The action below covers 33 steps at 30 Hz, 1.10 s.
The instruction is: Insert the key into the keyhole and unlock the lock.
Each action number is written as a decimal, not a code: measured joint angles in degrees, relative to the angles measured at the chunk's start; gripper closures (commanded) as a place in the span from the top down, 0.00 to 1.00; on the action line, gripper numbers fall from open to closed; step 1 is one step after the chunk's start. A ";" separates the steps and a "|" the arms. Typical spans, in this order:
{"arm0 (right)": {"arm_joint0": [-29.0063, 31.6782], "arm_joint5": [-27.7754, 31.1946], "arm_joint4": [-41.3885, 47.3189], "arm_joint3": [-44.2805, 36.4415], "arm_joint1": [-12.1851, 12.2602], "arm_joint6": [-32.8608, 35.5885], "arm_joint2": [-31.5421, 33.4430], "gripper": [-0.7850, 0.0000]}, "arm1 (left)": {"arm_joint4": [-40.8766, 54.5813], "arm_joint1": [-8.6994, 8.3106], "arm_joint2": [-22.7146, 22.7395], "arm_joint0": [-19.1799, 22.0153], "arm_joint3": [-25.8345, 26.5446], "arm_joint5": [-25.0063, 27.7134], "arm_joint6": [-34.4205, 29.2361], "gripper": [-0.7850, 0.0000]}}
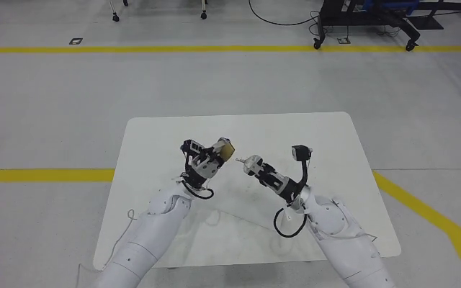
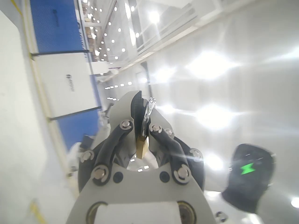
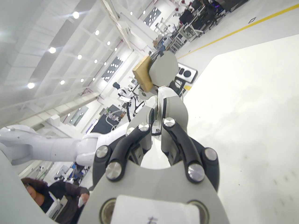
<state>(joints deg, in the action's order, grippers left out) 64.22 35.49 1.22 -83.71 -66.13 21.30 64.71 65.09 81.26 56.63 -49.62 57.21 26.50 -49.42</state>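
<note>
left gripper (image 1: 218, 153) clamps square brass padlock (image 1: 225, 149); right gripper (image 1: 249, 163) pinches small silver key (image 1: 240, 160); tilted, it could jam or slip.

The left arm (image 1: 158, 219) angles up and inward, wrist cocked. Its left gripper (image 1: 215, 156) is clamped tight on the lock (image 1: 225, 149), one finger pad (image 2: 136, 108) pressed flat against it. Across from it, the right arm (image 1: 333, 222) slants in the same way. The right gripper (image 1: 250, 165) has its fingers (image 3: 174, 108) squeezed together on the key (image 1: 240, 160) and aims straight at its partner. The two grippers face each other tip to tip, near but apart.
</note>
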 measured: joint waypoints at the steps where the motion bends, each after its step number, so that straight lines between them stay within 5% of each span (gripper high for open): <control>1: 0.02 0.38 0.11 0.21 -0.13 -1.26 0.02 0.00 | 2.92 0.22 0.08 0.49 -1.12 -1.55 -0.44 0.00; 6: 1.48 1.88 -1.75 -1.17 -0.65 -8.30 0.63 0.00 | 4.93 1.88 -1.69 3.27 -5.56 -1.74 0.54 0.00; 14: 4.58 -4.24 -8.64 -5.57 -2.03 -19.75 -1.47 0.00 | 0.28 4.81 -5.05 6.36 -10.29 8.36 1.81 0.00; 20: 4.14 -5.90 -7.63 -5.29 -2.79 -20.83 -2.38 0.00 | -2.56 6.18 -5.55 7.88 -13.20 14.54 1.18 0.00; 33: 3.68 -4.09 -8.33 -4.08 -3.66 -20.49 -1.99 0.00 | -4.01 7.86 -4.11 8.72 -16.51 17.53 0.44 0.00</control>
<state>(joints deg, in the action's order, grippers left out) 67.90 31.40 -7.12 -87.79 -69.79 0.81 62.72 61.08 89.12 52.52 -40.90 40.70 44.03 -48.98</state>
